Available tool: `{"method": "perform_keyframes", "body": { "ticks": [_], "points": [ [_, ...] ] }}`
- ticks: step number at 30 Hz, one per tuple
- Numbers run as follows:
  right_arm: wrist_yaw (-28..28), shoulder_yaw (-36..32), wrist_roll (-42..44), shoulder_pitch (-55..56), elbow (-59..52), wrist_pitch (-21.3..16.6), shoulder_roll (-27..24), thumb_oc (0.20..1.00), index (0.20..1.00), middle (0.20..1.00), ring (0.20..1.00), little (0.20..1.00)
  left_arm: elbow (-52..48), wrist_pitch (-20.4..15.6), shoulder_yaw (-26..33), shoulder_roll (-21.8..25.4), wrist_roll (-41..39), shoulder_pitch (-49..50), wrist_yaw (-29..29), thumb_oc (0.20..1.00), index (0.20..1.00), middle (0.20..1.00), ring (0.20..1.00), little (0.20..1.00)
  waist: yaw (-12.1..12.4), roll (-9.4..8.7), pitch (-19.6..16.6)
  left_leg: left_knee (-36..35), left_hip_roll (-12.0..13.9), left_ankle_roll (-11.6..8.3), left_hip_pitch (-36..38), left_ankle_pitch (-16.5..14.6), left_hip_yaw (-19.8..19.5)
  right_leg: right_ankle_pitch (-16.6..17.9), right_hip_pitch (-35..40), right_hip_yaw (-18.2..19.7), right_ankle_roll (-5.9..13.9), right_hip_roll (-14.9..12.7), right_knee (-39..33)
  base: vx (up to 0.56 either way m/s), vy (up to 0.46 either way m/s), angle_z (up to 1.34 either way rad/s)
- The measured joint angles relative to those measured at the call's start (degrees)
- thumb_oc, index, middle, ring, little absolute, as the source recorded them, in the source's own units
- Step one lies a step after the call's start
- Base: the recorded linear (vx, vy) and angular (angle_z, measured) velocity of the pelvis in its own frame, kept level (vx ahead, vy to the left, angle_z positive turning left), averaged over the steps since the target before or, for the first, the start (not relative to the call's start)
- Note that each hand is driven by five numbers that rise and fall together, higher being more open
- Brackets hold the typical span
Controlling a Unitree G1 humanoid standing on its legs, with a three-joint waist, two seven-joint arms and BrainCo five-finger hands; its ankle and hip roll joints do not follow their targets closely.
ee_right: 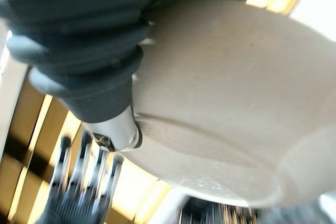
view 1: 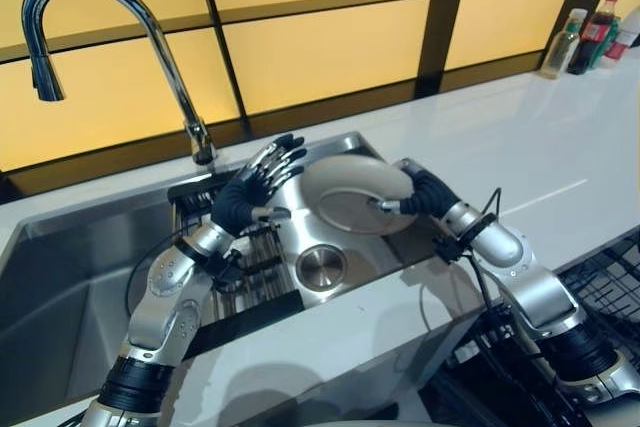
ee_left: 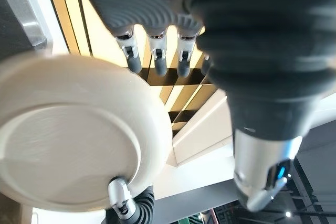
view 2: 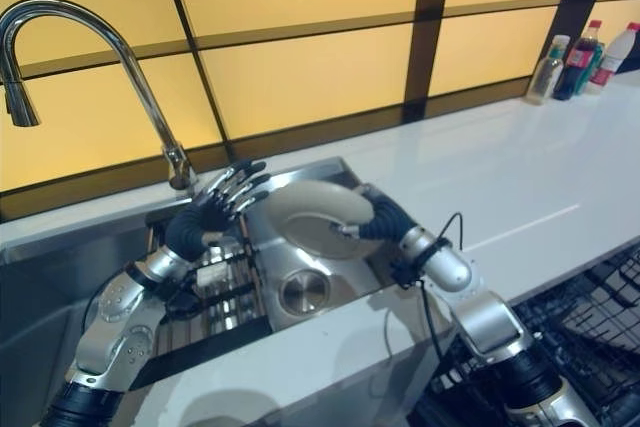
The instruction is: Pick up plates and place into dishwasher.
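the curved faucet (view 1: 120, 37) rises at the far left over the steel sink (view 1: 70, 277). the left hand (view 1: 262, 179) hangs above the sink rack (view 1: 245, 257), fingers straight and spread, grasping nothing. just beside it the pale plate (view 1: 350, 192) is tilted up over the drain (view 1: 321, 267), pinched at its rim by the right hand (view 1: 420, 192), whose fingers are hidden behind it. bottles (view 1: 585, 39) stand far right on the white counter (view 1: 540, 147).

Plate (view 1: 352, 190) over sink (view 1: 80, 277); faucet (view 1: 120, 37) behind; bottles (view 1: 590, 42) far right.
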Motion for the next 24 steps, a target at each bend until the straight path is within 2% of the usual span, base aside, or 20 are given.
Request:
{"method": "perform_keyframes", "body": {
  "ticks": [5,10,13,17,24],
  "points": [
    [-8.1,-8.8,-1.4,2.3,0.2,-1.8,0.3,0.2,0.2,0.2,0.2,0.2,0.2,0.0,1.4,0.0,0.0,1.4,0.7,1.0,1.0,1.0,1.0,1.0,-0.5,-0.01,0.0,0.0,0.0,-0.07,0.1,-0.2,0.9,0.0,-0.3,0.8,0.06,0.0,0.0,0.02,0.02,-0.08],
    [-13.3,-11.6,-4.3,5.9,0.4,-3.2,0.5,0.2,0.2,0.2,0.2,0.2,0.5,0.1,1.9,0.0,0.0,1.5,2.0,1.0,1.0,1.0,1.0,1.0,-2.7,0.02,0.0,0.0,0.0,0.03,0.2,-0.4,1.4,-0.1,-0.8,1.4,0.19,0.0,0.0,0.05,0.012,-0.06],
    [-15.4,-13.7,-5.0,9.5,0.5,-3.4,0.6,0.2,0.2,0.2,0.2,0.2,0.6,1.1,3.0,0.0,0.0,2.6,2.1,1.0,1.0,1.0,1.0,1.0,-3.1,0.24,0.1,0.0,0.1,0.01,0.3,-0.5,1.9,-0.1,-0.9,1.8,0.18,0.1,0.0,0.06,-0.001,-0.09],
    [-17.8,-17.1,-5.9,14.6,1.1,-3.8,1.8,0.2,0.2,0.2,0.2,0.2,0.9,2.5,5.3,-0.1,0.1,4.4,2.4,1.0,1.0,1.0,1.0,1.0,-3.5,0.35,0.2,-0.1,0.3,0.21,0.3,-0.8,3.5,0.2,-1.7,3.5,0.1,0.4,0.1,0.06,0.001,-0.2],
    [-23.0,-19.3,-8.9,17.3,2.5,-3.7,2.8,0.2,0.2,0.2,0.2,0.2,1.7,3.6,9.4,0.0,0.2,7.0,3.8,1.0,1.0,1.0,1.0,1.0,-6.2,1.08,1.2,0.1,0.2,0.45,0.7,-1.0,6.3,-0.7,-5.1,7.1,0.09,0.5,4.8,0.06,0.021,-0.26]
  ]
}}
